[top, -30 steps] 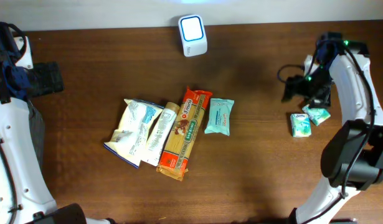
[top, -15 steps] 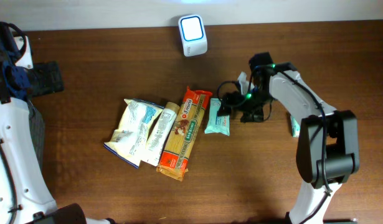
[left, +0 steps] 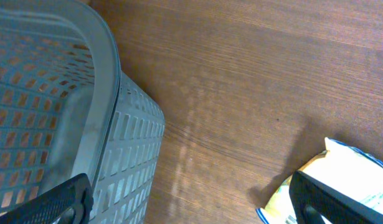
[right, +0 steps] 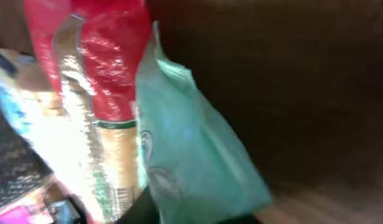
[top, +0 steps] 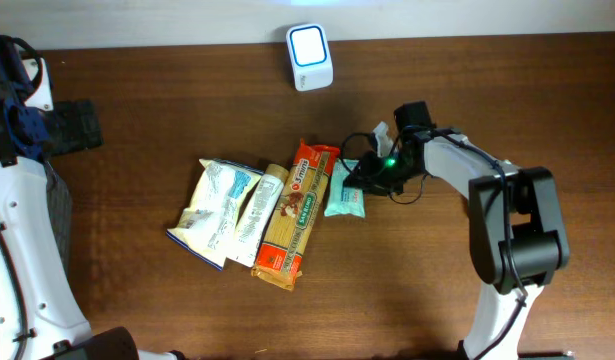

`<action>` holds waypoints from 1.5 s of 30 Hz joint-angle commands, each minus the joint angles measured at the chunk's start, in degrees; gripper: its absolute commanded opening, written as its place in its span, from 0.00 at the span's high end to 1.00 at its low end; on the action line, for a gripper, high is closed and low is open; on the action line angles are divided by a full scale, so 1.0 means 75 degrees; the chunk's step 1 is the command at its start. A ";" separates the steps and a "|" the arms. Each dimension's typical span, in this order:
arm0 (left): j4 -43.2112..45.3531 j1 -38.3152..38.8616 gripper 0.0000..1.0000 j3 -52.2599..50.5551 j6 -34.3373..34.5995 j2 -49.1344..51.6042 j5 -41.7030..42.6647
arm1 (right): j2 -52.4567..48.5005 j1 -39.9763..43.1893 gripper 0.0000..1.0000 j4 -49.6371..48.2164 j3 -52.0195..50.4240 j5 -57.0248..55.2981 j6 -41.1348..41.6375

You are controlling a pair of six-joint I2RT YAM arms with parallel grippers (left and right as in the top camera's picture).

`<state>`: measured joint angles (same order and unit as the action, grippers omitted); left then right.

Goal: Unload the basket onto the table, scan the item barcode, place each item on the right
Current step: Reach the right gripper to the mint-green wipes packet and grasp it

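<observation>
Teal packet [top: 344, 195] is found mid-table, touching the red pack [top: 309, 190] on its left. The right gripper [top: 365, 176] has been brought over from the far right within the last second and set at the packet's upper right edge, so the pickup is judged begun. Whether it is pinched on the packet cannot be told from the blurred wrist view. The left gripper [left: 191, 205] is held spread by the basket [left: 110, 124]. Bare table is left toward the scanner [top: 310, 45].
</observation>
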<state>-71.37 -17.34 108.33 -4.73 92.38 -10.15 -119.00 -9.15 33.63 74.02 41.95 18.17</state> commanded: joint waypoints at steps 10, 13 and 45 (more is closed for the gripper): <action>0.0009 -0.0012 0.01 0.0047 -0.0003 -0.0093 -0.0082 | 0.2640 0.0274 0.96 0.2419 0.0804 -0.3829 -0.0152; 0.0012 -0.0012 0.01 0.0047 -0.0003 -0.0093 -0.0082 | 0.2920 -0.0481 0.96 0.4202 0.1577 -0.7647 0.0618; 0.0012 -0.0012 0.01 0.0047 -0.0003 -0.0093 -0.0082 | 0.1032 -0.0399 0.96 0.3587 0.1568 -0.4846 0.0093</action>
<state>-71.35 -17.32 108.33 -4.73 92.38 -10.15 -111.28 -11.53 62.06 88.66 2.79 18.22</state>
